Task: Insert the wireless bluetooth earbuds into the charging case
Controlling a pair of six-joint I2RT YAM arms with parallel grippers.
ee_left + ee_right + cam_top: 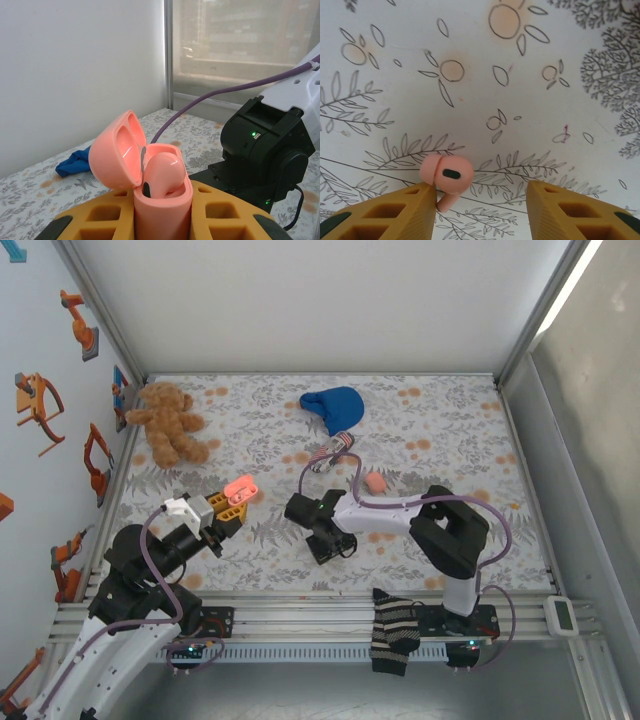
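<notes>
top view: the left gripper (232,504) clamped the open charging case (240,487), left of centre.
left wrist: the seated earbud (162,172) sat inside the case.
right wrist: the right gripper (480,192), jaws apart, straddled the loose earbud (447,174) on the tablecloth (545,100), so the task looked about half done.

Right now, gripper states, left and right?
Left gripper: shut on the open pink charging case.
Right gripper: open; pink earbud lies beside one finger, not gripped.

Bright even light, faint shadows, sharp foreground, hazy background
</notes>
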